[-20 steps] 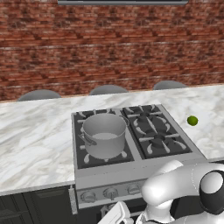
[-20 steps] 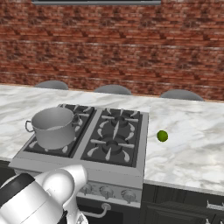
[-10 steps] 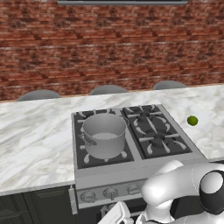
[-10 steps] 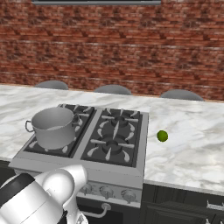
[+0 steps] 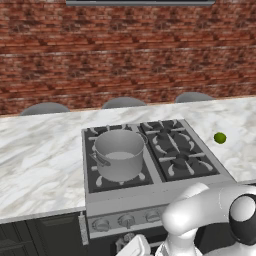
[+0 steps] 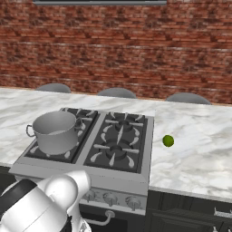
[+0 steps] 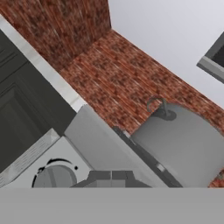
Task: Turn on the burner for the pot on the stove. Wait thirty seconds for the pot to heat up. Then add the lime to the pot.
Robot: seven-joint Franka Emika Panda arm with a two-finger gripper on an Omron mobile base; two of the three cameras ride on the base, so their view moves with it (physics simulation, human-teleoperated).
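The brushed-metal pot (image 5: 119, 154), cylindrical with loop handles, sits on the steel stove's (image 5: 150, 192) front left grate. The round green lime (image 5: 220, 138) lies on the marbled surface (image 5: 40, 160), right of the stove. The pincer (image 7: 112, 176), fingers together, faces a knob (image 7: 54, 177), its tips in view.

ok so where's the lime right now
The lime sits on the marble counter just right of the stove, apart from the pot on the front-left burner.
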